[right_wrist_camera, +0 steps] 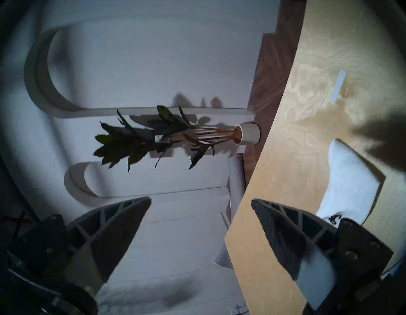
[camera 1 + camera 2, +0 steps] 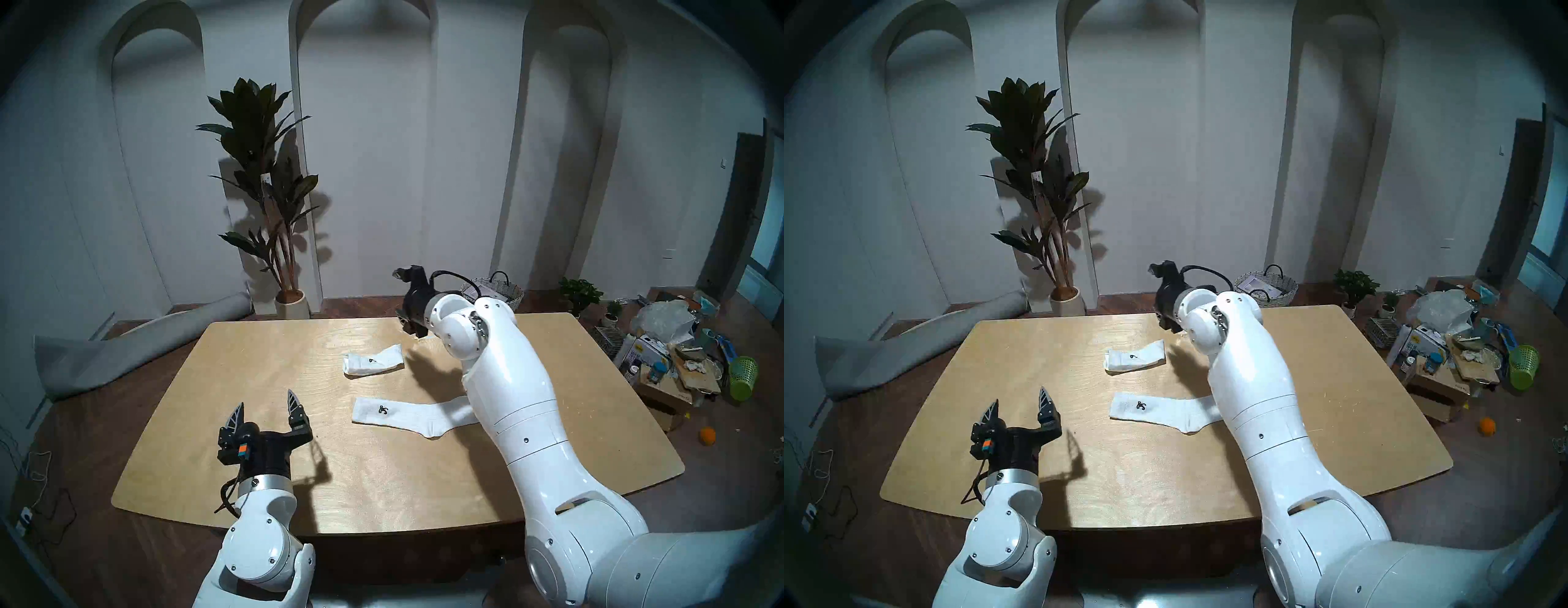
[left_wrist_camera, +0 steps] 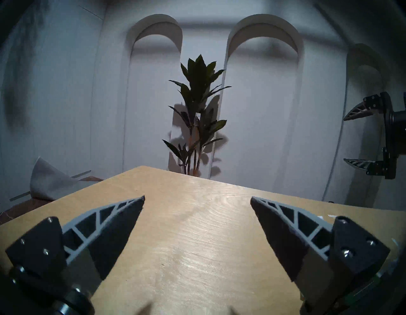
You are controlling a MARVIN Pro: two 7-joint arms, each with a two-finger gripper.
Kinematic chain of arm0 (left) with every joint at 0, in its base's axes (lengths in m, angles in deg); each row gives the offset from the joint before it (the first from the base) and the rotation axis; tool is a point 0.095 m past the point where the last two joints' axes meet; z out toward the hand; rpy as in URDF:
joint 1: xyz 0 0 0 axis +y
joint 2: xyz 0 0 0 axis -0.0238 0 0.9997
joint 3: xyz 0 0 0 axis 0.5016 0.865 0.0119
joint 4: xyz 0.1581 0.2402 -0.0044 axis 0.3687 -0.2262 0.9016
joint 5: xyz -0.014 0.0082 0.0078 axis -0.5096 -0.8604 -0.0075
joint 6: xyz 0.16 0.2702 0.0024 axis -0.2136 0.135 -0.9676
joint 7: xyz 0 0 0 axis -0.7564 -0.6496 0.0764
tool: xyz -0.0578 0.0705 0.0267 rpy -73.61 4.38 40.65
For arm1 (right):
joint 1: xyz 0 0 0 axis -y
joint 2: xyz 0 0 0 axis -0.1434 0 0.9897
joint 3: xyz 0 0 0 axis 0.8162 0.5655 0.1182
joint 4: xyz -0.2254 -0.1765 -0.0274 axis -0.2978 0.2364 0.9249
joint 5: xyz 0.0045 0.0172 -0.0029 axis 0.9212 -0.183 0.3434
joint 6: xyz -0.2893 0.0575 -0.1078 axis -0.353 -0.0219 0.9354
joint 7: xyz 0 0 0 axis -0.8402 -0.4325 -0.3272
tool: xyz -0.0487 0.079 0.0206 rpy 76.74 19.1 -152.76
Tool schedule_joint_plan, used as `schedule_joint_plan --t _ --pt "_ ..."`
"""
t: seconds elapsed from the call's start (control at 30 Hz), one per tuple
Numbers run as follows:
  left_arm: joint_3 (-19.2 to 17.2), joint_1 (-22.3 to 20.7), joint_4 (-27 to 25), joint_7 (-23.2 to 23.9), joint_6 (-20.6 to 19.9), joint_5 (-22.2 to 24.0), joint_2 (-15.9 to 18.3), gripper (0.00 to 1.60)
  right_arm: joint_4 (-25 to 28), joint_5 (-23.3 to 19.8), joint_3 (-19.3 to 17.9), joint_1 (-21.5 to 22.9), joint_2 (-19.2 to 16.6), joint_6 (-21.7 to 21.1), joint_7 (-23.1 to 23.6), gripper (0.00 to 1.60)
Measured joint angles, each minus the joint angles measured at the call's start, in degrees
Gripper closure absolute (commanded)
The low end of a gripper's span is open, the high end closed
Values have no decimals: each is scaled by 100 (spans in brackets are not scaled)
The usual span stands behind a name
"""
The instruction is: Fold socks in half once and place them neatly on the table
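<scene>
Unfolded sock lies lengthwise across table, cuff leftward.

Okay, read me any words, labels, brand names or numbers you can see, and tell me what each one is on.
No legible text anywhere.
Folded sock: small black logo, unreadable.
Flat sock: black squiggly logo, no clear letters.
Boxes on the floor: print too small.
Plant tag: too small.

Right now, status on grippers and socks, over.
Left gripper open, empty; right gripper open, empty. Folded sock on table; flat sock unfolded, toe hidden behind right arm.
</scene>
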Motion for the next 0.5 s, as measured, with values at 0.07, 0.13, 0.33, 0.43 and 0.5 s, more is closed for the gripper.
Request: schedule_joint_plan --t 0.07,0.13,0.33,0.43,0.5 --pt "55 0 29 48 -35 -54 42 0 36 -77 -183 -53 -63 43 -50 0" --pt "103 0 55 96 -72 -114 88 0 73 -152 -374 -103 -130 86 -103 0" --pt "174 -14 123 218 -174 -347 258 0 183 -371 -954 -235 -319 213 -264 0" --pt "160 -31 159 264 -226 -501 363 0 243 -476 -1212 -296 -396 274 -356 0" --pt "124 -43 181 288 -255 -600 429 0 275 -534 -1346 -330 -430 305 -409 0"
